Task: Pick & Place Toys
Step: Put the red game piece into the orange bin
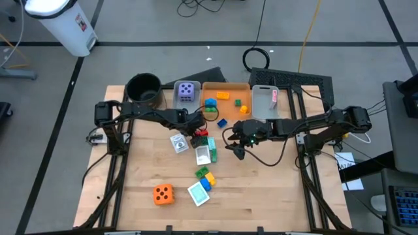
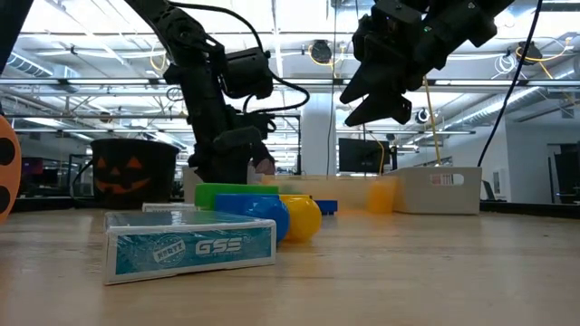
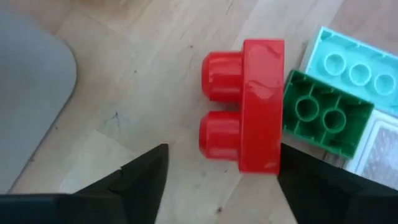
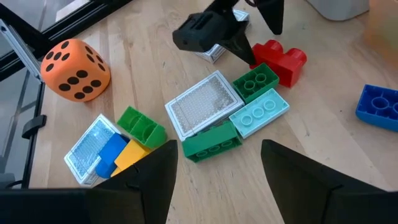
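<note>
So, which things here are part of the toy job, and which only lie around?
Belong to the job:
- red brick, between the left hand's open fingers
- green brick
- orange die
- purple die, in the grey bin
- teal card box

Only lying about:
- black pot
- black cable coil on the floor

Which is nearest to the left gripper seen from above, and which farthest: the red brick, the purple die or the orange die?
From the left gripper, in the high view:
1. Red brick: right at the fingertips, mid-table.
2. Purple die: in the grey bin at the table's back.
3. Orange die: by the front edge, farthest.
</note>
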You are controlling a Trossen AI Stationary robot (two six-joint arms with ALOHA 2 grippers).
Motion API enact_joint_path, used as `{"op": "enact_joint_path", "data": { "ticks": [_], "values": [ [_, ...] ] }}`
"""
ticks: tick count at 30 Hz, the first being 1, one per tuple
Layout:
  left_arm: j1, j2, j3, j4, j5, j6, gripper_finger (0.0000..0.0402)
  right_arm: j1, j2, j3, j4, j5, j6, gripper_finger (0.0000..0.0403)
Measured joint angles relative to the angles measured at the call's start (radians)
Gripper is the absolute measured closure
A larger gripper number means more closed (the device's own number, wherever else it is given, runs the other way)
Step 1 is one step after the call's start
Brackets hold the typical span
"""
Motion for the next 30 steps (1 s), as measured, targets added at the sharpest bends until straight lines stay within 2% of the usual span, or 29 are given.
{"op": "enact_joint_path", "data": {
  "ticks": [20, 27, 30],
  "values": [
    [0.0, 0.002, 0.0, 0.008, 0.002, -0.05, 0.0329, 0.0, 0.0, 0.0, 0.003, 0.0, 0.022, 0.0181],
    [0.0, 0.002, 0.0, 0.008, 0.002, -0.076, 0.0388, 0.0, 0.0, 0.0, 0.002, 0.0, 0.026, 0.0181],
    [0.0, 0.002, 0.0, 0.008, 0.003, -0.076, 0.0396, 0.0, 0.0, 0.0, 0.002, -0.001, 0.026, 0.0181]
  ]
}}
